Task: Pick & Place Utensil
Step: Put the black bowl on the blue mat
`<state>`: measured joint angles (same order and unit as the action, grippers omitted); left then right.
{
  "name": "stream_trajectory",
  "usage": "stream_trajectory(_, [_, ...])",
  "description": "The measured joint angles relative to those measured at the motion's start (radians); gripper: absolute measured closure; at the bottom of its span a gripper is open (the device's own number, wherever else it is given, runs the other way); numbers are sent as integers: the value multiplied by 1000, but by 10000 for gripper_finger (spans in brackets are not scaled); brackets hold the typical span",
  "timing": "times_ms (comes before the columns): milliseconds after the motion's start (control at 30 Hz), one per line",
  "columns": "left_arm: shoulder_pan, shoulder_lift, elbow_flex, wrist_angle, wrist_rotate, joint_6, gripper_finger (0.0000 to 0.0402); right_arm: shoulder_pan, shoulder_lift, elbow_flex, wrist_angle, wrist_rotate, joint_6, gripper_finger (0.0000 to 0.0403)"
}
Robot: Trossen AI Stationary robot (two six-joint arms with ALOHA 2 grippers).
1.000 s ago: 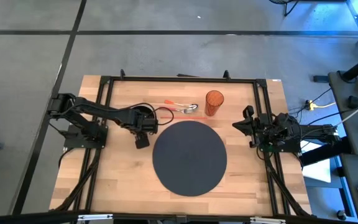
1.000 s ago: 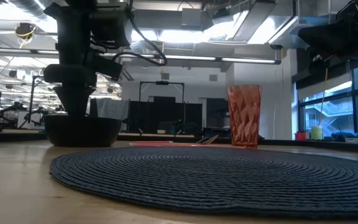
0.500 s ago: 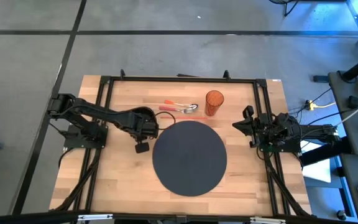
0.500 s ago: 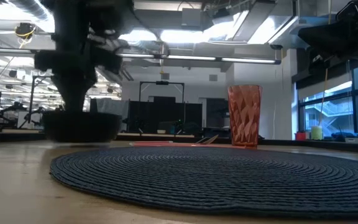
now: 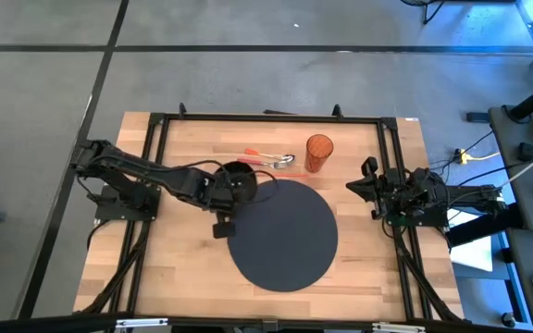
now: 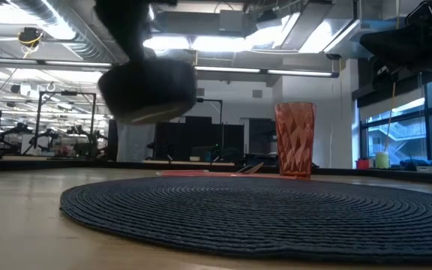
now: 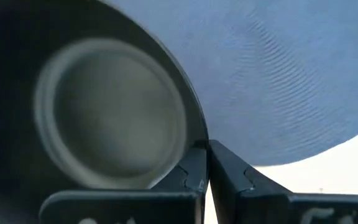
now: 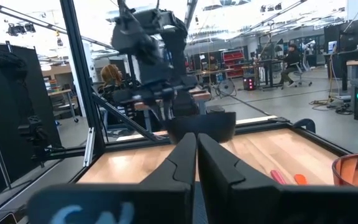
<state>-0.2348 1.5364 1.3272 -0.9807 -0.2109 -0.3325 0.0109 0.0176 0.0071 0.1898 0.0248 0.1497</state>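
My left gripper [image 5: 230, 191] is shut on a dark round bowl [image 5: 240, 176] and holds it in the air at the far-left edge of the dark round woven mat [image 5: 282, 233]. The low view shows the bowl [image 6: 147, 90] clear of the table and a little tilted. An orange-handled spoon and fork [image 5: 266, 159] lie on the wood behind the mat, next to an orange ribbed cup [image 5: 318, 153]. My right gripper [image 5: 351, 186] waits shut at the table's right side, its fingers together in its wrist view [image 8: 196, 155]. My left gripper pinches the bowl's rim [image 7: 199, 142], with one finger [image 7: 188, 177] inside the bowl and the other finger [image 7: 229, 177] outside its wall. The bowl is lifted clear of the table, open side up and slightly tilted [image 6: 147, 90].
A black frame [image 5: 266, 117] runs along the table's far side and both flanks. The cup [image 6: 295, 139] stands upright behind the mat's far right part. Bare wood [image 5: 174, 268] lies left and near of the mat.
My left gripper has gone toward the table's right edge and up, carrying the bowl. The bowl stood on the wood left of the mat; now it is lifted clear and hangs over the mat's far-left edge, slightly tipped.
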Motion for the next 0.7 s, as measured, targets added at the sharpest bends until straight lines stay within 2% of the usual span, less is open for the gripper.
stream_trajectory(133, [-33, 113, 142, -28, 19, 59, 398, 0, 0, 0, 0, 1, 0, 385])
stream_trajectory(300, [-73, 313, 363, -98, 28, 175, 398, 0, 0, 0, 0, 0, 0, 385])
stream_trajectory(500, [-94, 541, 620, -150, 110, 343, 398, 0, 0, 0, 0, -2, 4, 385])
stream_trajectory(700, [-92, 691, 742, -148, 144, 446, 398, 0, 0, 0, 0, -2, 4, 385])
